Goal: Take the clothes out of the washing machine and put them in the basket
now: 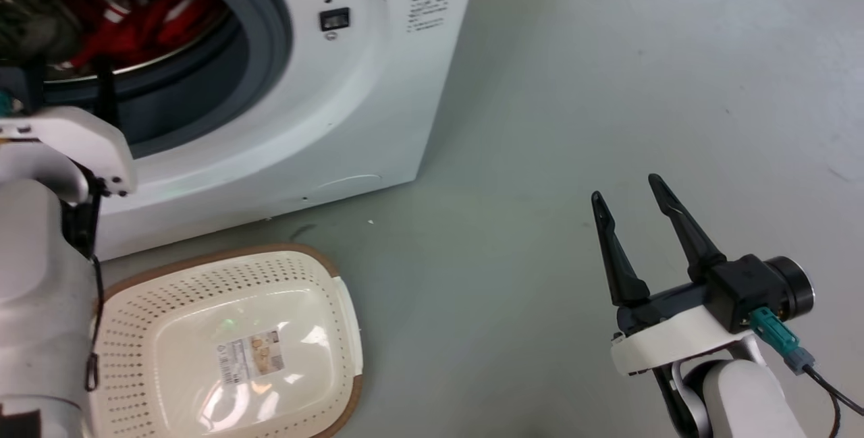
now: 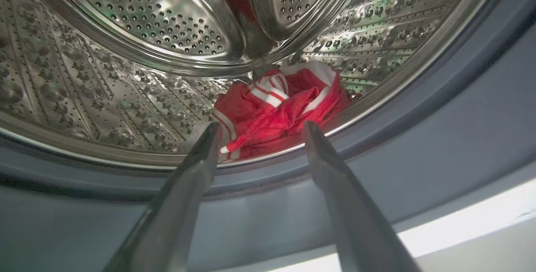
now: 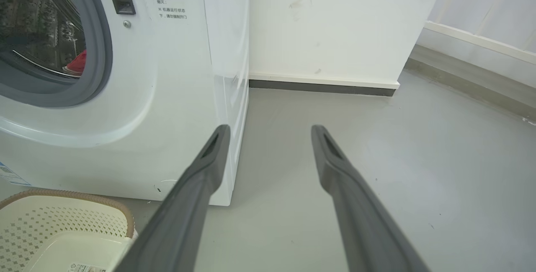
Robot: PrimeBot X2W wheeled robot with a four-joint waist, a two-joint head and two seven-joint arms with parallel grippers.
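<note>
Left end effector (image 2: 260,138) poised at the washing machine (image 1: 378,87) drum.
Fingers spread wide, holding nothing; the red clothes (image 2: 280,108) lie crumpled low in the drum just ahead. Soft, light, limp fabric: best pinched at a raised fold.

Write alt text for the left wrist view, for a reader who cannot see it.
The left end effector, open and empty, points at a crumpled heap of red clothes with white stripes lying low in the perforated steel drum of the washing machine. The grey door seal curves across the foreground.
</note>
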